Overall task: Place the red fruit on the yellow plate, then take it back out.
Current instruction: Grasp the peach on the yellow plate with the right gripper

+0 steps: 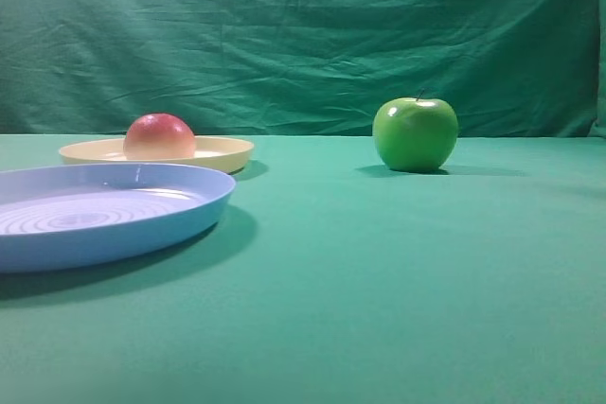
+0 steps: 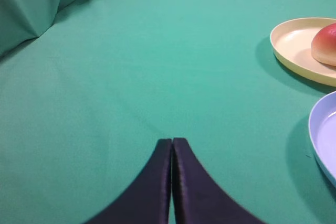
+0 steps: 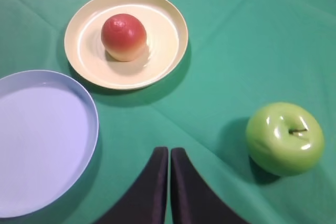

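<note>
Red fruit sits inside the yellow plate, a bit off centre, red side up, pale underside on the plate floor. Nothing gripping it.

Right hand: fingers pressed together, holding nothing, hanging above the bench. From it, the yellow plate is ahead and slightly left, well apart; blue plate is near on the left; green apple is near on the right, stem up, on the cloth.

Left hand: fingers also pressed together, nothing held, over bare green cloth. Yellow plate with the fruit is far ahead-right of it, blue plate's rim at the right edge, nearer.

Plates lie close together, not touching.
</note>
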Robot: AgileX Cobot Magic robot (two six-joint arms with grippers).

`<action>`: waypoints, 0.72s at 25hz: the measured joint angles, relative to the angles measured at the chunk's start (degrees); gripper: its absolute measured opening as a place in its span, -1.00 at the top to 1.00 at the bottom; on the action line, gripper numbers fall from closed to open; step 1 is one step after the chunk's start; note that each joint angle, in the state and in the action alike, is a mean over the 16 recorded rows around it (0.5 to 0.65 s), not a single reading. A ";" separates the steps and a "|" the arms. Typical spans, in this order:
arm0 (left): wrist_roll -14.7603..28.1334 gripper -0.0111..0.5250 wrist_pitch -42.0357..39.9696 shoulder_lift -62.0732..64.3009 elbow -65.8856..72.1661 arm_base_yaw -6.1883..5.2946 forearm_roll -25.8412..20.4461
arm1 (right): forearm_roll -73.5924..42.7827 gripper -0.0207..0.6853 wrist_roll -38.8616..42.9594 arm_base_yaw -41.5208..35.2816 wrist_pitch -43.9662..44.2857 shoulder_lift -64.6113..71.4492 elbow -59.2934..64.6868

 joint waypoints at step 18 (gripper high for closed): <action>0.00 0.96 0.00 0.00 0.00 0.00 0.00 | 1.77 0.76 -6.49 5.85 11.12 34.63 -38.89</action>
